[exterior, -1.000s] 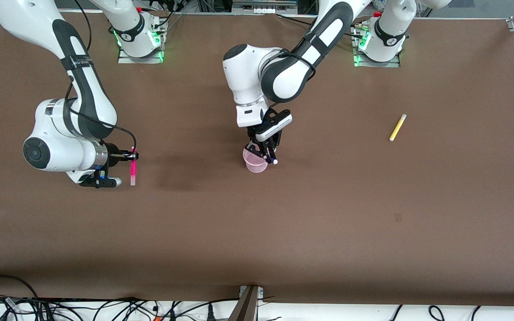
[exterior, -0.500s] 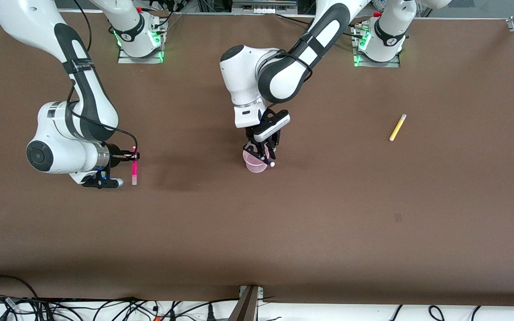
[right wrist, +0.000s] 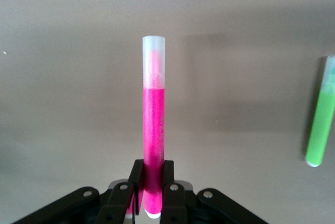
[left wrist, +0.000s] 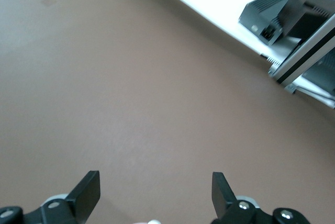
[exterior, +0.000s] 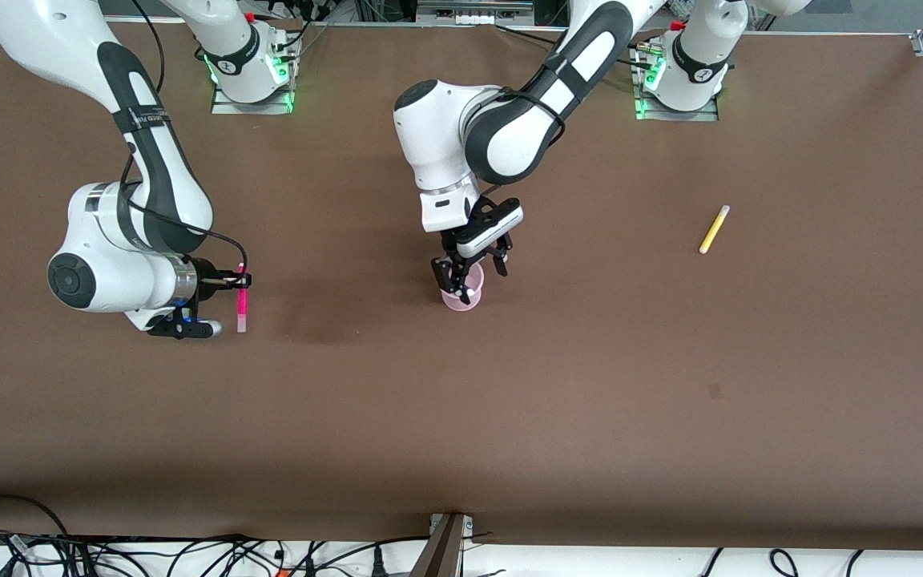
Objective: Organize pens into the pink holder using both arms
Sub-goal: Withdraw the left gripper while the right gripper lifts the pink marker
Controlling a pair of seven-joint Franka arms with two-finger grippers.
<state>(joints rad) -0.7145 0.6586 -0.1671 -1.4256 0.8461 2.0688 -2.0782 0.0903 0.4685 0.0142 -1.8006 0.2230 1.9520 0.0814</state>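
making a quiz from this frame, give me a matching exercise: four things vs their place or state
Things:
1. magenta pen
2. yellow pen
3. green pen
4. left tool

States:
A. lying alone toward the left arm's end of the table
B. open over the pink holder
C. clamped in the right tool
D. lying on the table, seen only in the right wrist view

Pairs: 1-C, 2-A, 3-D, 4-B

Robotics lab: 2 bolted arm bases (exterior: 249, 68), brown table (exterior: 590, 385), loose cables (exterior: 149, 553).
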